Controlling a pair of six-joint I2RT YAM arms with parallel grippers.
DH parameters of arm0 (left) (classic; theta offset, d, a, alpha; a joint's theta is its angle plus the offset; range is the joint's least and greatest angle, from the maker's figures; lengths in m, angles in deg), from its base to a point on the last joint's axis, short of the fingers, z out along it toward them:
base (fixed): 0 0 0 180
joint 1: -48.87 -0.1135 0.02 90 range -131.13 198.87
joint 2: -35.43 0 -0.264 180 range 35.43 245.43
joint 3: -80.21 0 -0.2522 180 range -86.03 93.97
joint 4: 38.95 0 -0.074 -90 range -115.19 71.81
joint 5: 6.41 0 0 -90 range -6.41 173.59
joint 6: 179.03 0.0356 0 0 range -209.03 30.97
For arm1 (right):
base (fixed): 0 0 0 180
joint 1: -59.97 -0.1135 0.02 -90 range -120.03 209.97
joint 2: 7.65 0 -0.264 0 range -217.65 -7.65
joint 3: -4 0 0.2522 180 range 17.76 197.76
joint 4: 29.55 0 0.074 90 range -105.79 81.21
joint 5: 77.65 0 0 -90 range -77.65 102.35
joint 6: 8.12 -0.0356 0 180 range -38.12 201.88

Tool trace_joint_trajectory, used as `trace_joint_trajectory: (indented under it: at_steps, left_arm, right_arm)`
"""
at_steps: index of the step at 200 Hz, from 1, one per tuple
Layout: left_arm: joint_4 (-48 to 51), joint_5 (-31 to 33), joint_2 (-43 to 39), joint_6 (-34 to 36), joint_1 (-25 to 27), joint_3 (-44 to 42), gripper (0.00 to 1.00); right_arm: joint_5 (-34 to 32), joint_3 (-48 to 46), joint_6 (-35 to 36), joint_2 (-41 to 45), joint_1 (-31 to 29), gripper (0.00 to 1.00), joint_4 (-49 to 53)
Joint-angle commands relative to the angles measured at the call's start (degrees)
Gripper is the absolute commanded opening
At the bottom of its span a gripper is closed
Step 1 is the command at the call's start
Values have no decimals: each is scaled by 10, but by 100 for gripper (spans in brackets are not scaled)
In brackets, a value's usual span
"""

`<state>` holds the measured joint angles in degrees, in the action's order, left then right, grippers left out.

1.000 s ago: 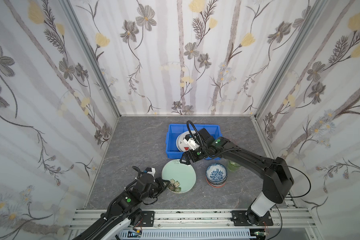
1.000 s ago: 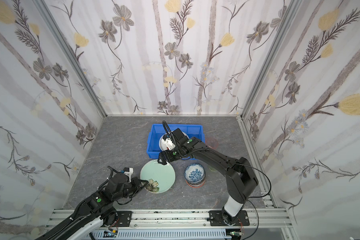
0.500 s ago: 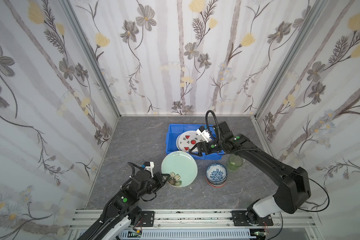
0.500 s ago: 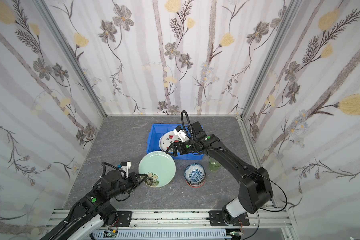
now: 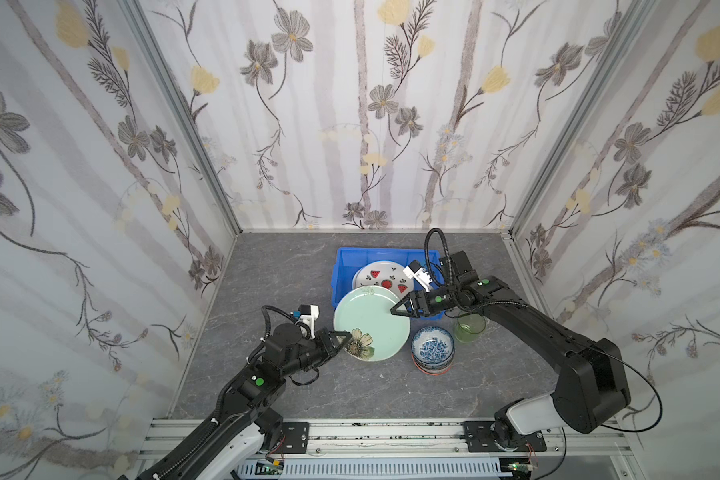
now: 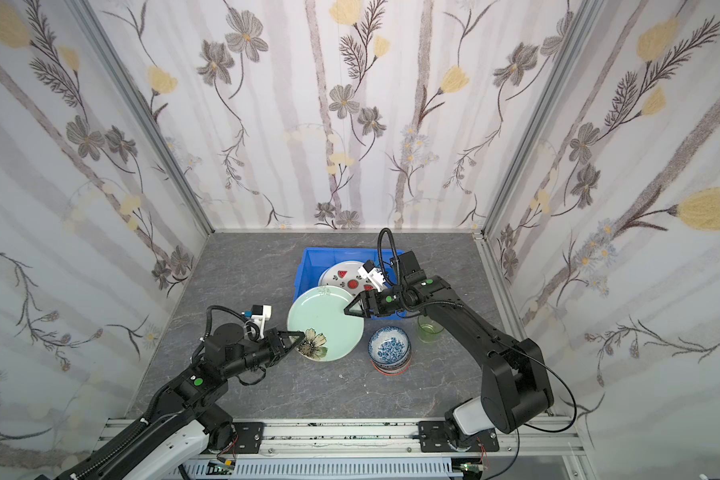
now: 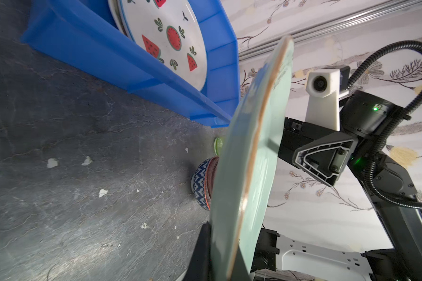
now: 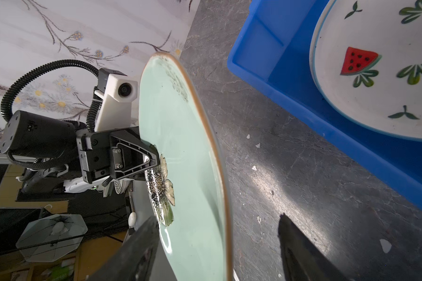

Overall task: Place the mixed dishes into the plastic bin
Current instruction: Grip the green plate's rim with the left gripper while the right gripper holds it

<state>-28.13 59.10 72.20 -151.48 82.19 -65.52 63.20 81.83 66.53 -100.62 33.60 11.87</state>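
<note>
The mint green plate (image 5: 368, 320) (image 6: 323, 322) with a flower print is held off the table, and its far edge overlaps the front of the blue plastic bin (image 5: 341, 270) (image 6: 306, 266). My left gripper (image 5: 346, 334) (image 6: 299, 333) (image 7: 223, 253) is shut on the plate's rim by the flower. My right gripper (image 5: 393, 311) (image 6: 346, 311) (image 8: 217, 219) is open. Its fingers straddle the opposite rim of the plate (image 8: 193, 170), with a gap on the underside. A watermelon-print plate (image 5: 381, 276) (image 8: 375, 73) lies in the bin on top of another plate.
A stack of small bowls (image 5: 432, 348) (image 6: 389, 347), blue-white one on top, stands right of the green plate. A clear green tumbler (image 5: 469, 328) (image 6: 430, 328) stands beside it under the right arm. Wallpapered walls close in three sides.
The left gripper has lifted the green plate and carried it toward the bin. The right gripper has left the bin, come to the plate's right rim, and its jaws have narrowed.
</note>
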Motion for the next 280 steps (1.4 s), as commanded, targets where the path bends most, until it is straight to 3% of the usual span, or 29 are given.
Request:
trace_joint_trajectory:
  at_steps: [1,85,157,173,193,236,264,280]
  left_arm:
    - [-131,-22,8,-14,-1,-4,0]
    - [-145,-12,35,-13,-1,-3,0]
    - [-147,-8,39,-13,-1,-7,0]
    - [-147,-6,41,-14,-2,-12,0]
    - [-147,-2,43,-13,-2,-16,0]
    - [-137,-6,45,-5,-7,-19,22]
    - [-88,-2,33,20,-19,-9,48]
    - [-83,-9,21,24,-35,-11,69]
  right_arm:
    - [42,1,12,3,5,68,-31]
    - [68,-3,13,5,17,29,-44]
    - [89,3,15,-10,22,9,-44]
    - [92,5,15,-12,22,0,-44]
    - [91,7,14,-16,23,0,-44]
    - [87,14,13,-21,25,0,-42]
    - [82,16,12,-25,27,0,-40]
    - [78,16,11,-26,28,0,-40]
